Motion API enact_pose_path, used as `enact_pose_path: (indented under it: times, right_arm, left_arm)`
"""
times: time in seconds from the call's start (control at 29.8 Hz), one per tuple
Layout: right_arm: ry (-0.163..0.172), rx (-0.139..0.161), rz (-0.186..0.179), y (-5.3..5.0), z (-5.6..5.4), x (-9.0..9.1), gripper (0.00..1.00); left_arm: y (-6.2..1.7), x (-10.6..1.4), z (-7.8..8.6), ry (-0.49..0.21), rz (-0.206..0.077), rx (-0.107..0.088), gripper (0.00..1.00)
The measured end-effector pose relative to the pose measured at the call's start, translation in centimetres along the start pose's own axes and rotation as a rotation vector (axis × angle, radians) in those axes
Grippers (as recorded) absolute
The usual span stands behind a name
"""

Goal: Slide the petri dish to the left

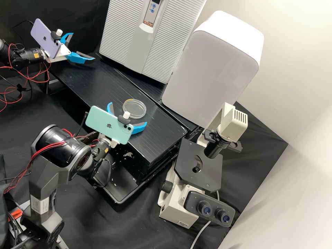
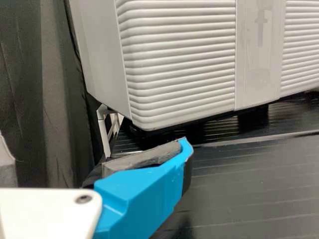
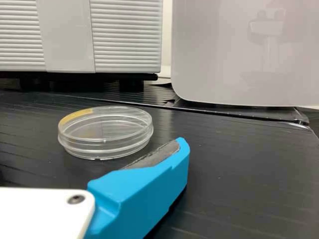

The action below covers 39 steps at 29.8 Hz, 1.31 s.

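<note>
The black ribbed counter (image 1: 103, 83) runs from the far left toward the near right. At its far edge stands a white ribbed machine (image 1: 138, 38). To the right of that is a smooth white box (image 1: 214, 62) with rounded corners. A microscope (image 1: 204, 173) sits on black cloth just beyond the counter's near right end.

The right gripper (image 1: 128, 115) is low over the near part of the counter with its two blue fingers spread apart and nothing held between them. The left gripper (image 1: 83, 46) hangs at the far left end of the counter, close to the ribbed machine. Its fingers are also apart and empty.

The petri dish (image 1: 134, 108) is clear, round and shallow. It lies flat on the counter near the middle of the near half, just ahead of the right gripper's spread fingers and in front of the white box. It is well apart from the left gripper.
</note>
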Motion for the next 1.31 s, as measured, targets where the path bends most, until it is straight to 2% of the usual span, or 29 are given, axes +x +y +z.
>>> enact_pose_path:
  times: [0.07, 0.17, 0.37, 0.5, 0.67, 0.77, 0.84, 0.97, 1.11, 1.31]
  right_arm:
    - [-0.011, 0.0, 0.005, 0.1, 0.3, 0.1, 1.0]
    - [-0.004, -0.004, 0.006, 0.3, 0.4, 0.7, 1.0]
    - [-0.006, -0.014, -0.02, 0.4, 0.7, 3.0, 1.0]
    - [-0.01, -0.009, -0.026, 0.9, 1.1, 4.1, 1.0]
    - [-0.019, 0.019, -0.045, 1.4, 1.7, 5.3, 1.0]
    - [-0.019, 0.032, -0.04, 1.7, 1.8, 5.6, 1.0]
    - [-0.014, 0.036, -0.045, 1.7, 1.7, 5.8, 1.0]
    - [-0.009, 0.065, -0.062, 1.6, 1.8, 6.1, 1.0]
    - [0.028, 0.086, -0.106, 1.1, 1.5, 6.6, 1.0]
    - [0.1, 0.059, -0.182, -0.3, 0.1, 6.8, 1.0]
  left_arm:
    - [0.0, 0.0, 0.0, 0.0, 0.0, 0.0, 1.0]
    - [0.0, 0.0, 0.0, 0.0, 0.0, 0.0, 1.0]
    - [0.0, 0.0, 0.0, 0.0, 0.0, 0.0, 1.0]
    - [0.0, 0.0, 0.0, 0.0, 0.0, 0.0, 1.0]
    - [0.0, 0.0, 0.0, 0.0, 0.0, 0.0, 1.0]
    - [0.0, 0.0, 0.0, 0.0, 0.0, 0.0, 1.0]
    - [0.0, 0.0, 0.0, 0.0, 0.0, 0.0, 1.0]
    - [0.0, 0.0, 0.0, 0.0, 0.0, 0.0, 1.0]
    - [0.0, 0.0, 0.0, 0.0, 0.0, 0.0, 1.0]
    - [0.0, 0.0, 0.0, 0.0, 0.0, 0.0, 1.0]
